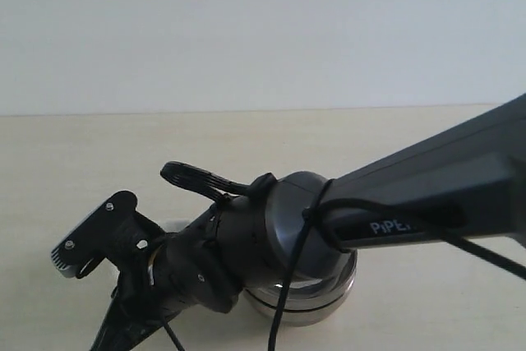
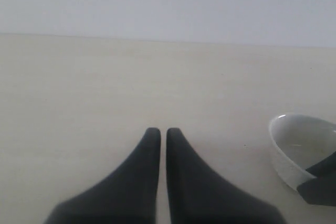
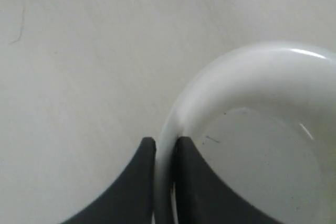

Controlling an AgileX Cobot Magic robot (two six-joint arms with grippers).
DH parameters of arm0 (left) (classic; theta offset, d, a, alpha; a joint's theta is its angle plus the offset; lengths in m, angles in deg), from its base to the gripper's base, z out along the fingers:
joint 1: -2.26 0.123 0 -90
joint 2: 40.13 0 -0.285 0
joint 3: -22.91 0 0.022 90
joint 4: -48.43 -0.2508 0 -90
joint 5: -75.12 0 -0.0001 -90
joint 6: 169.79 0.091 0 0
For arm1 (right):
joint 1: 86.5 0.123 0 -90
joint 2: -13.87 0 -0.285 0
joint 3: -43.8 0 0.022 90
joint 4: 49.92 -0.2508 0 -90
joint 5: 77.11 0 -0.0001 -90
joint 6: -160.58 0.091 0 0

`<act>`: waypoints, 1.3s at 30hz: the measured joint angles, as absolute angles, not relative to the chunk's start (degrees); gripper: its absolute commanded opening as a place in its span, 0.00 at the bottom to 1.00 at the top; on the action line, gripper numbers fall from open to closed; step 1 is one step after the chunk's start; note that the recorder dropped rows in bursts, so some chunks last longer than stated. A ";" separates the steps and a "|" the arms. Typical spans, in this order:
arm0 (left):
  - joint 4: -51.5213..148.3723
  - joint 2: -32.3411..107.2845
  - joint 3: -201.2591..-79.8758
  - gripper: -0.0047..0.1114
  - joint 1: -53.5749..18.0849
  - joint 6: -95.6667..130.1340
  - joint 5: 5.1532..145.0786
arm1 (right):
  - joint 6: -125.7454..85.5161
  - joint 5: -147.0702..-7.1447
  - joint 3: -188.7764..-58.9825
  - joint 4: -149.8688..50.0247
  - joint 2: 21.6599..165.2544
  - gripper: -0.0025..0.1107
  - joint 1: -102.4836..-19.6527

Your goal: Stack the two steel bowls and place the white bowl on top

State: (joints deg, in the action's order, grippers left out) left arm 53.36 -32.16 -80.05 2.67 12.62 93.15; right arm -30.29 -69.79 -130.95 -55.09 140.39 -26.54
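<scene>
The white bowl [image 3: 252, 129] is glossy and empty. My right gripper [image 3: 165, 142] is shut on its rim, one finger inside and one outside. The left wrist view shows the same white bowl [image 2: 299, 148] off to the side of my left gripper [image 2: 159, 130], with a dark finger of the right gripper [image 2: 320, 184] on its edge. My left gripper is shut on nothing, well above bare table. In the exterior view the steel bowls [image 1: 316, 300] show as shiny rims under the right arm [image 1: 394, 203], which hides most of them. I cannot tell whether they are stacked.
The right arm reaches across the exterior view from the right to the lower left, its wrist assembly [image 1: 123, 236] near the bottom left corner. The pale tabletop [image 1: 99, 154] runs back to a plain wall.
</scene>
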 measured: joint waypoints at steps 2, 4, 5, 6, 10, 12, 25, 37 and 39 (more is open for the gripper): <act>53.36 -32.16 -80.05 0.07 2.67 12.62 93.15 | -30.71 -69.90 -130.95 -54.98 140.29 0.02 -26.54; 53.36 -32.16 -80.05 0.07 2.67 12.62 93.15 | -30.71 -69.53 -130.95 -54.98 139.40 0.02 -26.54; 53.36 -32.16 -80.05 0.07 2.67 12.62 93.15 | -30.84 -69.27 -130.95 -54.98 138.84 0.02 -26.54; 53.36 -32.16 -80.05 0.07 2.67 12.62 93.15 | -30.94 -68.82 -130.95 -55.09 138.15 0.02 -26.54; 53.36 -32.16 -80.05 0.07 2.67 12.62 93.15 | -31.36 -67.27 -130.95 -55.26 135.06 0.02 -26.54; 53.36 -32.16 -80.05 0.07 2.67 12.62 93.15 | -31.83 -66.48 -130.95 -55.26 133.26 0.02 -26.54; 53.36 -32.16 -80.05 0.07 2.67 12.62 93.15 | -32.86 -54.80 -130.95 -51.16 123.25 0.02 -26.54; 53.36 -32.16 -80.05 0.07 2.67 12.62 93.15 | -12.04 -35.97 -128.92 -28.39 119.36 0.02 -26.54; 53.36 -32.16 -80.05 0.07 2.67 12.62 93.15 | -11.17 -35.84 -126.75 -27.32 118.98 0.02 -26.54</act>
